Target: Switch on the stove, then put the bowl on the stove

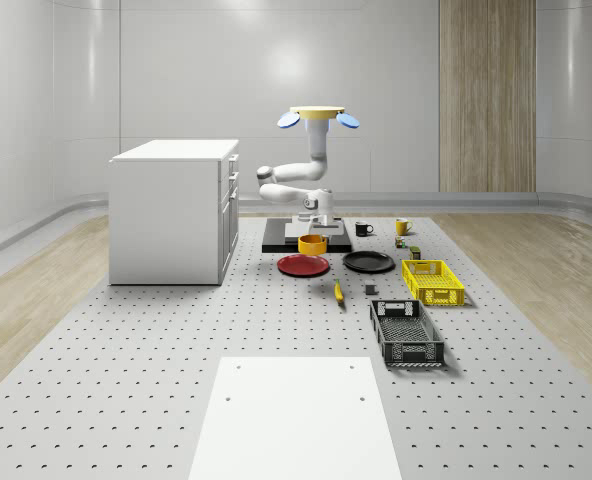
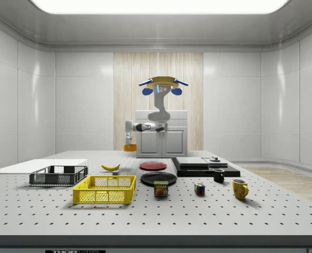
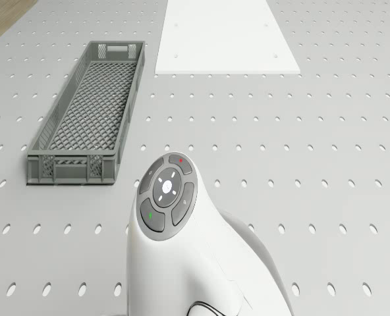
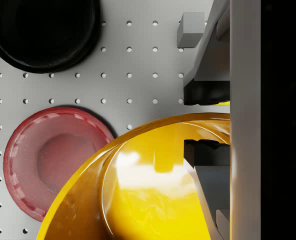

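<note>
The drone (image 1: 317, 115) hovers above the stove (image 1: 276, 240), a flat black slab with a pale top at the table's far side. Its arm bends down toward the whole-scene view's front. My gripper (image 1: 314, 229) is shut on the rim of the yellow bowl (image 1: 312, 244). In the side view the bowl (image 2: 129, 147) hangs clear of the table, left of the stove (image 2: 206, 167), with the gripper (image 2: 128, 139) above it. In the wrist view one finger (image 4: 205, 92) is outside the rim and the other inside the bowl (image 4: 153, 200).
A red plate (image 4: 53, 160) and a black plate (image 4: 43, 30) lie on the table below the bowl. A banana (image 1: 339, 291), a yellow crate (image 1: 433, 281) and a grey crate (image 1: 406, 333) lie nearer the front. The white cabinet (image 1: 174, 210) stands left of the stove, mugs (image 1: 402, 226) right.
</note>
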`<state>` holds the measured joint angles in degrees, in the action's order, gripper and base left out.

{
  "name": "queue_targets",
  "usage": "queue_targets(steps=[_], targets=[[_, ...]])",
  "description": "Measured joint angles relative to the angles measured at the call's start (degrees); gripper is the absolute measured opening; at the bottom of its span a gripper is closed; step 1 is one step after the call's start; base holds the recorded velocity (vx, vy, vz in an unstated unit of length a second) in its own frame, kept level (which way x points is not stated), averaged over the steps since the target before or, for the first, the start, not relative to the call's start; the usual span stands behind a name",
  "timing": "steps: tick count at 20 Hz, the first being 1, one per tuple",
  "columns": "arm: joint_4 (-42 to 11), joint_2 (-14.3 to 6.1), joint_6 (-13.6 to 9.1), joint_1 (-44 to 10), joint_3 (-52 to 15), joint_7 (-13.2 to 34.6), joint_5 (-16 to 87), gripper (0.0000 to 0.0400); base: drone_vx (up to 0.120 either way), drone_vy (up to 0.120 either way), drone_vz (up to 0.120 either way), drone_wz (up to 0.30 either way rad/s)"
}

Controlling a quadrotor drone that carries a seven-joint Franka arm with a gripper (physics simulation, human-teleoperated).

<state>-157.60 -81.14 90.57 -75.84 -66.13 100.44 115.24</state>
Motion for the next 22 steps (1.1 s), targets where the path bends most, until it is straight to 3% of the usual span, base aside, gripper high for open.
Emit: queue_targets(steps=[6,12,22], targets=[[0.0,-0.07,0.06,-0.03,-0.02,0.03,-0.04,0.01,-0.12,0.0,0.0,0.0],[0.01,-0.13,0.12,-0.06,-0.03,0.05,-0.08,0.01,-0.12,-0.06,0.0,0.0],[0.01,-0.23,0.21,-0.11,-0.05,0.09,-0.13,0.01,-0.12,0.0,0.0,0.0]])
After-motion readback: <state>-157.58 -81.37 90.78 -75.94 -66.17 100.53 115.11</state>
